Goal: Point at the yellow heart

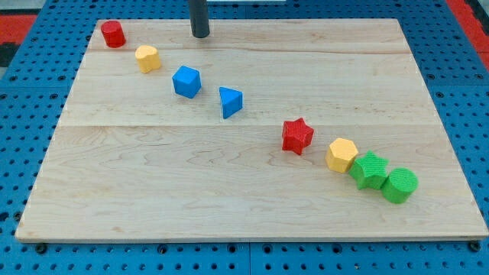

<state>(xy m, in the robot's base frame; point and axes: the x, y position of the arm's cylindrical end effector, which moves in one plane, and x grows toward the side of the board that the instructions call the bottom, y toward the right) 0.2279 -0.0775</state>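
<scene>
My tip (200,34) rests on the wooden board (229,191) near the view's top edge, left of centre. A small yellow block that looks like the heart (147,58) lies to the tip's lower left, apart from it. A second yellow block (341,155), with a many-sided outline, lies at the lower right. The tip touches no block.
A red cylinder (113,33) sits at the top left corner. A blue cube (186,81) and a blue triangular block (230,101) lie below the tip. A red star (296,136), a green star (370,169) and a green cylinder (399,185) lie at the lower right.
</scene>
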